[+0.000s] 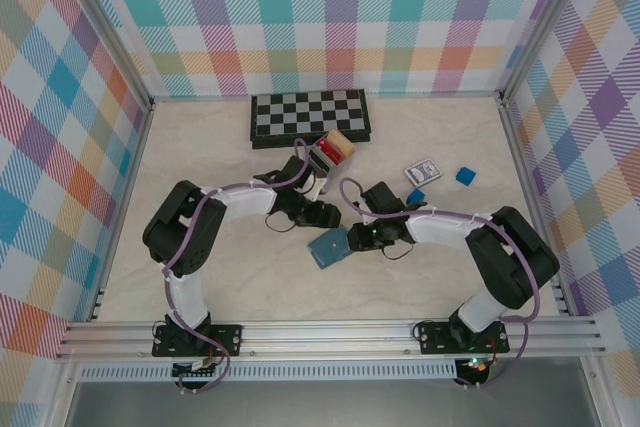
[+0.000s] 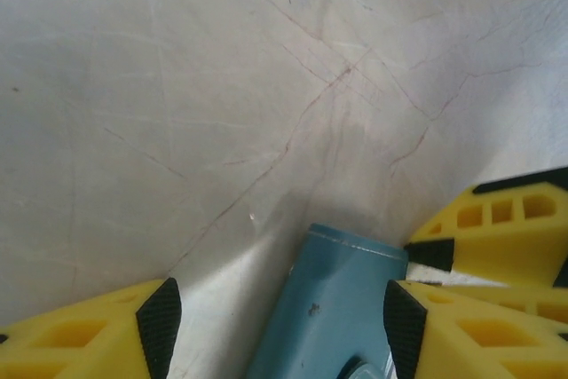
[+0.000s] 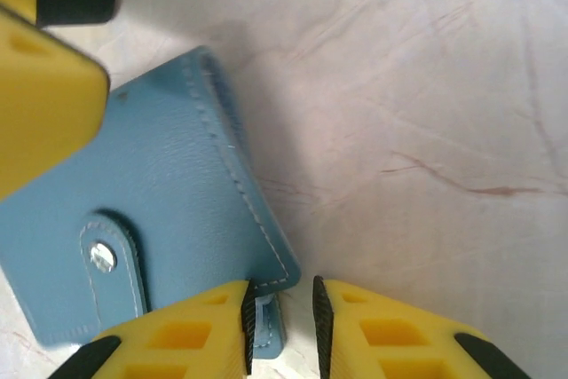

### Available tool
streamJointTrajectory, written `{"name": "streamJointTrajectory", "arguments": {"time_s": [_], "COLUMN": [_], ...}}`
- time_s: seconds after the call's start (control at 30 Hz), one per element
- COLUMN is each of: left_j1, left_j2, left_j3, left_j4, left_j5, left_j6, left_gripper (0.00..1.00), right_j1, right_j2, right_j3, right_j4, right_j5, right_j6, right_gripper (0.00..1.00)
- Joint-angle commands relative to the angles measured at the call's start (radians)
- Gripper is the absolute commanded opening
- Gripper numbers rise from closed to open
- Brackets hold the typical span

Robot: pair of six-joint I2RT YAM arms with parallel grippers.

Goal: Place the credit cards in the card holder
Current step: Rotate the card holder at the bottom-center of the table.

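The left tool hangs over mid-desk with its jaws wide. The closed card holder lies flat between them, its long axis running along the tool's reach and one side close to the right-hand pad. The right tool, at the holder's opposite end, stands narrow with a corner of the holder between its jaws, though whether it pinches I cannot tell; the credit cards stand well apart toward the far edge, nearer the left arm, I judge.
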State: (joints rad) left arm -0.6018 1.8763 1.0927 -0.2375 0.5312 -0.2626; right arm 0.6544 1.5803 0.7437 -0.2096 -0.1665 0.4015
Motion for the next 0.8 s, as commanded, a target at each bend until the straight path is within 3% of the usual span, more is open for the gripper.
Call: {"name": "streamJointTrajectory", "arguments": {"time_s": [0.0, 0.13, 0.4, 0.63, 0.77], "left_j1": [-0.014, -0.016, -0.028, -0.044, -0.056], "left_j2": [-0.038, -0.093, -0.175, -0.145, -0.147], "left_j3": [-0.045, -0.11, -0.254, -0.258, -0.256], "left_j4": [-0.074, -0.07, 0.067, 0.147, 0.184], "left_j5": [0.047, 0.065, 0.119, 0.184, 0.201], "left_j6": [0.009, -0.026, -0.119, -0.148, -0.171], "left_gripper": [0.63, 0.63, 0.58, 0.51, 0.44], "right_j1": [-0.011, -0.012, -0.01, -0.011, -0.012], "right_j2": [-0.035, -0.089, -0.194, -0.111, -0.049], "right_j3": [-0.027, -0.019, -0.113, -0.104, -0.071], "right_j4": [-0.015, -0.05, 0.014, 0.077, 0.056], "right_j5": [0.036, 0.037, -0.135, -0.196, -0.154], "right_j6": [0.03, 0.108, 0.357, 0.414, 0.425], "right_gripper": [0.26, 0.27, 0.27, 0.24, 0.22]}}
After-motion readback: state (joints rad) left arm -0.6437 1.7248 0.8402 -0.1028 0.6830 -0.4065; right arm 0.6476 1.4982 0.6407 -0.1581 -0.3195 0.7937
